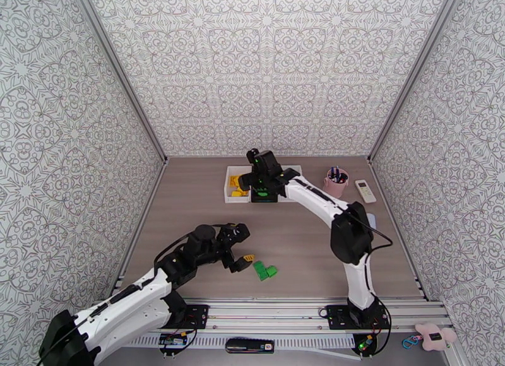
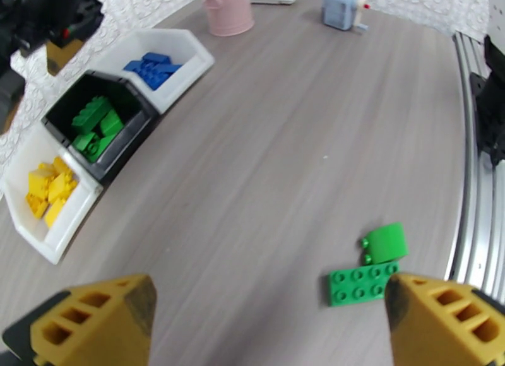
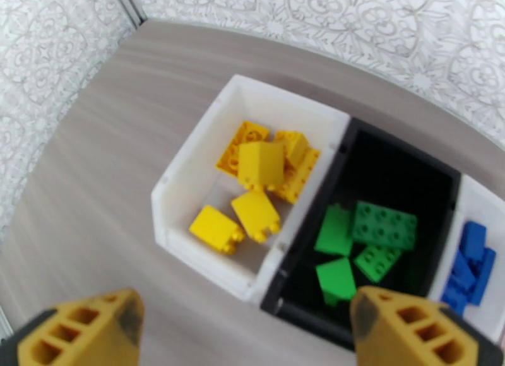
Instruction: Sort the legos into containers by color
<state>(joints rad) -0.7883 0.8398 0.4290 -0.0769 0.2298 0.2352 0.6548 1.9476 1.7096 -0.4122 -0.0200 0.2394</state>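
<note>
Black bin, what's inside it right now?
Inside the black bin lie green legos, at least four showing, no other color. The right gripper covers its near corner.

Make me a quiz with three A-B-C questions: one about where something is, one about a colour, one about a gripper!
1. Where are the loose green legos?
A) on the table by the left gripper
B) in the pink cup
C) in a white bin

2. What colour are the legos in the black bin?
A) yellow
B) blue
C) green

3. The right gripper is
A) shut on a lego
B) open and empty
C) shut on the pink cup

Answers:
1 A: they lie on bare table beside it.
2 C: all inside are green.
3 B: it gapes wide, holding nothing.
</note>
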